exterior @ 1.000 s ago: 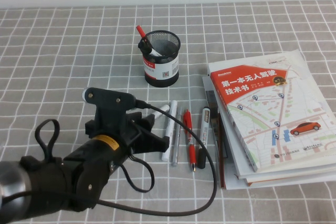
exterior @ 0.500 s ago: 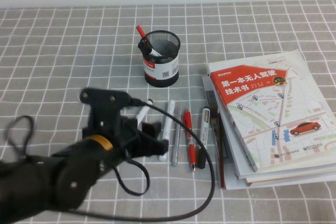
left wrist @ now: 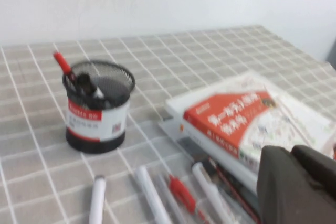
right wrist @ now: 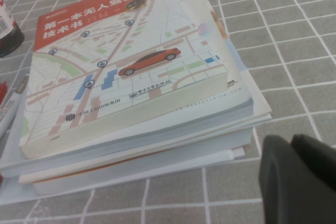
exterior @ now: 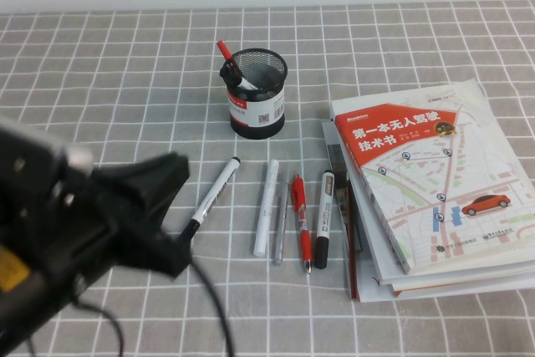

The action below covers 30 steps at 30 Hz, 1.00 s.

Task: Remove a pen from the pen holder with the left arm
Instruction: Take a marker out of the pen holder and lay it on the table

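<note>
Now that the pen (exterior: 213, 198) lies on the bench (exterior: 100, 81) before the pen holder (exterior: 257, 94), my left pincer (exterior: 159, 215) has drawn back clenched and empty, task apparently done, right pincer (right wrist: 296, 179) parked beside the books (right wrist: 131, 77).

Office-style desk setup: mesh pen holder (exterior: 258, 92), stacked books (exterior: 426, 181), loose pens (exterior: 267, 206).

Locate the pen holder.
High view: the pen holder stands centre, behind the row of pens and left of the books. The left gripper is shut, near left; the right gripper hangs beside the books.
</note>
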Available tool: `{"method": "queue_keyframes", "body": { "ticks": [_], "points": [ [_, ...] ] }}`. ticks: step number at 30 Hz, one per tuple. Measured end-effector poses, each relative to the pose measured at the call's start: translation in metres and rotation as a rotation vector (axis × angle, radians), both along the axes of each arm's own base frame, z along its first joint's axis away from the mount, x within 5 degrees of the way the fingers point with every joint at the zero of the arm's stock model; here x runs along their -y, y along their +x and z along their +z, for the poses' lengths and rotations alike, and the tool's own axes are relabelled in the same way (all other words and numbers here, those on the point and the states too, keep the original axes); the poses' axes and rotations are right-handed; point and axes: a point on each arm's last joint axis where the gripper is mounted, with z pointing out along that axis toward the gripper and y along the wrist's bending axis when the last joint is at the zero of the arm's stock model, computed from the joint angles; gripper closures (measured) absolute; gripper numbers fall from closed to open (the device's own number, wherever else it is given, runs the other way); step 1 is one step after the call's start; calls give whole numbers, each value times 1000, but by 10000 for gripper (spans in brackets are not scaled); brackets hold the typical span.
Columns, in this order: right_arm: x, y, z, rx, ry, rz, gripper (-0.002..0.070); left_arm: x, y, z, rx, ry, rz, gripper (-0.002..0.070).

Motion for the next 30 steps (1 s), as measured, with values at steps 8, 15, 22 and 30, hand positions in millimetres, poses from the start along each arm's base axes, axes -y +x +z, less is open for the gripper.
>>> {"method": "queue_keyframes", "body": {
  "ticks": [8, 15, 22, 30],
  "points": [
    [0, 0, 0, 0, 0, 0, 689, -20, -15, -11, 83, 4, 33, 675],
    [0, 0, 0, 0, 0, 0, 689, -24, -16, -4, 190, 30, 54, 675],
    [0, 0, 0, 0, 0, 0, 689, -36, -29, -18, 216, 65, 52, 676],
    [0, 0, 0, 0, 0, 0, 689, -75, -56, -75, 165, -43, 190, 676]
  ]
}}
